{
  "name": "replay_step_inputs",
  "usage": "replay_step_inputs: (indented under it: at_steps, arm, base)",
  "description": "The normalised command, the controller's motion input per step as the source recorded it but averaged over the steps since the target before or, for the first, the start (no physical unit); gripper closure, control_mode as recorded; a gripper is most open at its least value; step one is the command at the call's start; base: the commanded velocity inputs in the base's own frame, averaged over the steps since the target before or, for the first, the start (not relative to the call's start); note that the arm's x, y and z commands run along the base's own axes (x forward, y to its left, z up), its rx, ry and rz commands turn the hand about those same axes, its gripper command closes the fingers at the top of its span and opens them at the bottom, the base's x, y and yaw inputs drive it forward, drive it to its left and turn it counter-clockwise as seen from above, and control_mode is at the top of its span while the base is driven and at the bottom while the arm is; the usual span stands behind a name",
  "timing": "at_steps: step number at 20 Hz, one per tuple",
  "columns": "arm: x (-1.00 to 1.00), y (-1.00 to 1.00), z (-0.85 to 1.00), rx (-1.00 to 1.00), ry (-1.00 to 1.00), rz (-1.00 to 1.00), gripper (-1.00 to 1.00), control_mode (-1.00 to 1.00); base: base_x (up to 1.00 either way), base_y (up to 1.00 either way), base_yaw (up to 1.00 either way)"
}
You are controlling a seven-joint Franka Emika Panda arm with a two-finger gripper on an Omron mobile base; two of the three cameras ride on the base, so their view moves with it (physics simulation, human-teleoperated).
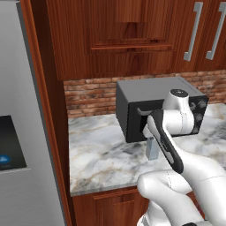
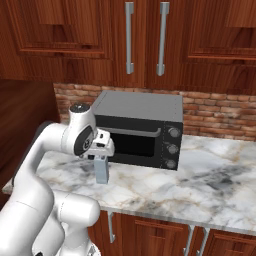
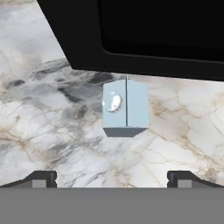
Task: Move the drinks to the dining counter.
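Carton stands on marble before the microwave, half hidden beneath the spread-apart end effector.

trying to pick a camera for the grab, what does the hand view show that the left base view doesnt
Hand view alone: the carton's gabled top with its round cap, seen from above, and the open tool with its tips spread wide. Left base view alone: the steel fridge, brick backsplash, upper cabinets and the arm's bulk hiding the top of the carton. Both share the carton, the black microwave and the marble counter.
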Motion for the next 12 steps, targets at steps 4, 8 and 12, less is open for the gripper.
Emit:
replay_step_inputs:
  at_steps: [4,8,12]
  arm:
    - [0.11,0.00,0.00,0.00,0.00,0.00,-1.00,-1.00]
    - [0.13,0.00,-0.06,0.00,0.00,0.00,-1.00,-1.00]
    - [0.20,0.00,-0.09,0.00,0.00,0.00,-1.00,-1.00]
  base:
    - [0.00,0.00,0.00]
    - [0.00,0.00,0.00]
    - [0.00,0.00,0.00]
